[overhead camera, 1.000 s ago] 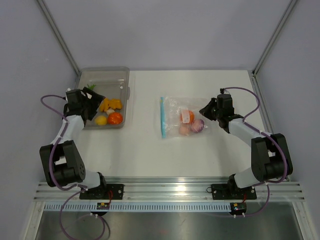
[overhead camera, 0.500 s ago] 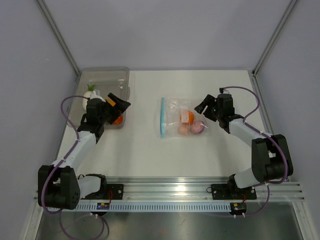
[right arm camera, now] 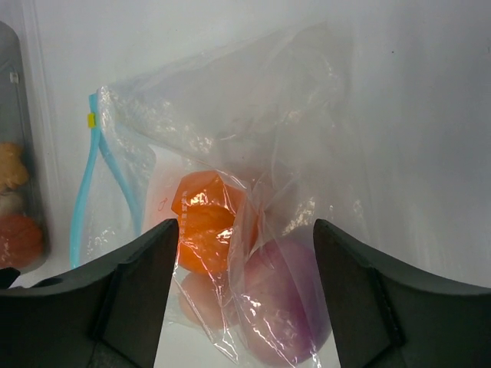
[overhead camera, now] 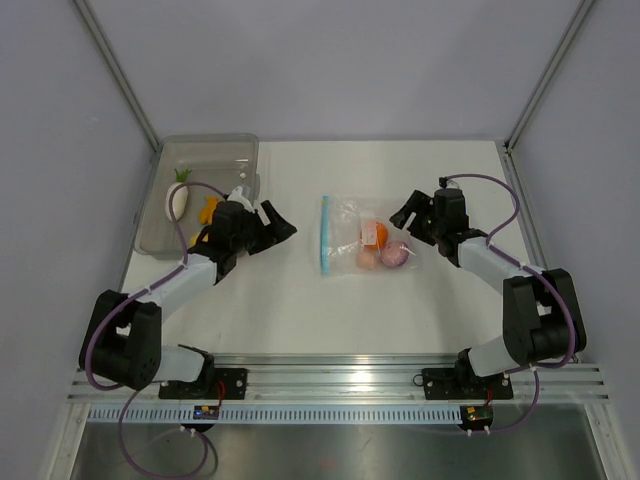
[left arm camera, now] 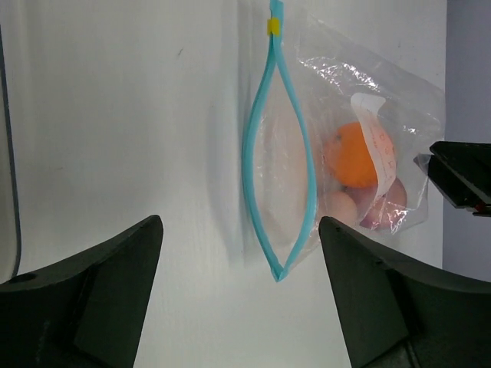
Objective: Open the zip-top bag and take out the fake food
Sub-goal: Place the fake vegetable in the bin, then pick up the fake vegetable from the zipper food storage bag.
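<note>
The zip-top bag (overhead camera: 350, 212) lies at the middle of the counter (overhead camera: 300, 310), zip strip (left arm camera: 275, 192) parted leftward, fake food (right arm camera: 205, 222) bunched at its right end. The left end effector (overhead camera: 272, 225) and the right end effector (overhead camera: 405, 220) both stand open, empty. Advised: right pins the closed end; left enters the mouth squarely.

The clear bag (overhead camera: 345, 215) on the white bench (overhead camera: 400, 310) has a light blue zip strip (overhead camera: 323, 235) with a yellow tab (left arm camera: 273, 27), inside it an orange piece (left arm camera: 353, 157), a purple onion (right arm camera: 280, 307) and a pinkish egg (left arm camera: 341, 208), and left of the bag a smoky-grey tray (overhead camera: 215, 150) holds a white, green-topped radish (overhead camera: 177, 200).
</note>
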